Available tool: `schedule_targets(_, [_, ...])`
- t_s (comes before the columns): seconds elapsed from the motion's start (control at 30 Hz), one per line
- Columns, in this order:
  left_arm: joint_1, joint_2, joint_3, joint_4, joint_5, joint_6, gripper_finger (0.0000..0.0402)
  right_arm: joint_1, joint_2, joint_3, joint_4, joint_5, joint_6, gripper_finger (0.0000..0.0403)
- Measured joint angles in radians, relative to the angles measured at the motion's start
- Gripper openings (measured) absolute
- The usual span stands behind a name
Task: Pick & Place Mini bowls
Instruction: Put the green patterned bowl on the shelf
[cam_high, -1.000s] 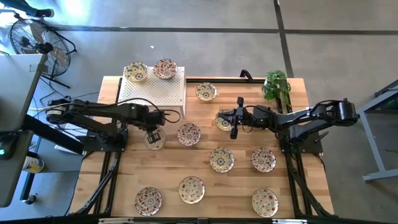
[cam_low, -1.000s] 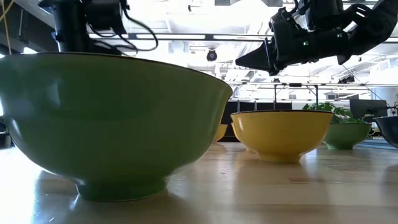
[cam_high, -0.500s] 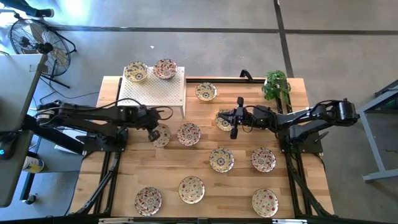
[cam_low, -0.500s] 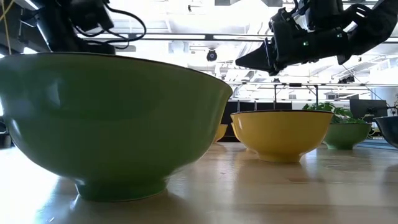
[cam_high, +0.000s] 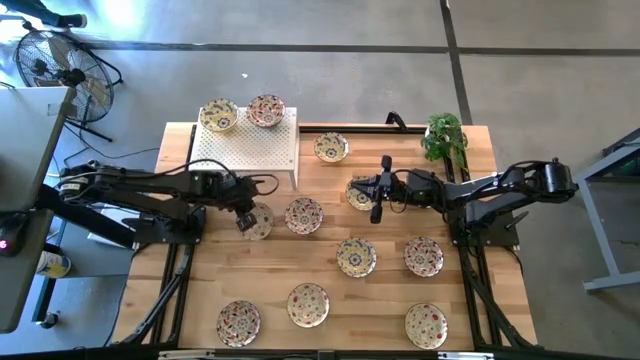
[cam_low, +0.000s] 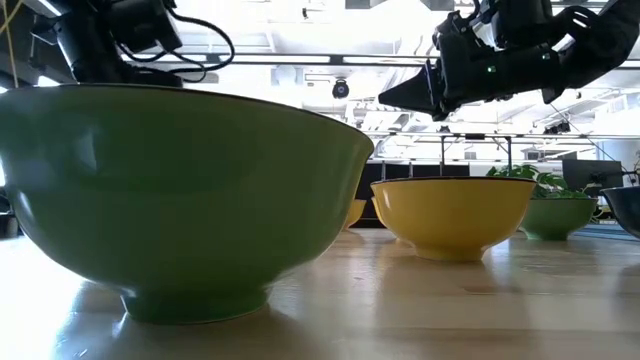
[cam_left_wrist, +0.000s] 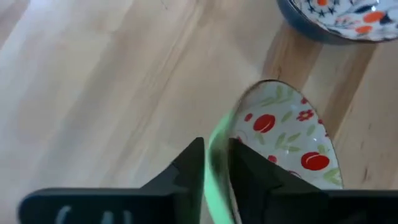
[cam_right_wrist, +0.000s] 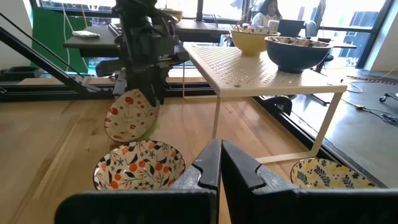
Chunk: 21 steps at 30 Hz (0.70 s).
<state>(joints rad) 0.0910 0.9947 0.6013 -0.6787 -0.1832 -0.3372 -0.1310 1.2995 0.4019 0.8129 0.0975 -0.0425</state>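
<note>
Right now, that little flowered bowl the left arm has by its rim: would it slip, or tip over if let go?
Probably slippery: the bowl looks glazed, and the left pincer pinches only its thin rim. It hangs tilted on edge over the table, so once freed it would likely flop or rock rather than land flat. It looks rigid, perhaps chip-prone.

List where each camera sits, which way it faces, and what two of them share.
High view: overhead, straight down on the table; both arms show.
Low view: at tabletop height, level across the table; a green bowl fills it, arms overhead.
Left wrist view: on the left arm, facing the tabletop; the left hand has a tilted mini bowl by the rim.
Right wrist view: on the right arm, facing the white rack; the right hand is shut.
Shared: that tilted bowl shows in the right wrist view too.
</note>
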Motion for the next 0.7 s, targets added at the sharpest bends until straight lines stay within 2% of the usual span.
schedule_targets(0.17, [0.0,0.0,0.092,-0.123,-0.008,0.078,0.0107,0.0,0.0,0.0,0.006,0.0,0.0,0.0002])
schedule_targets(0.4, [0.0,-0.001,0.229,-0.276,0.008,0.105,0.0115,0.0,0.0,0.0,0.009,0.0,0.0,0.0002])
schedule_targets(0.5, [-0.019,-0.001,0.23,-0.298,0.049,0.105,0.0115,0.0,0.0,0.0,0.009,0.0,0.001,0.0001])
schedule_targets(0.7, [-0.117,0.073,0.204,-0.288,0.038,0.097,0.0115,0.0,0.0,0.0,0.008,0.0,0.001,0.0002])
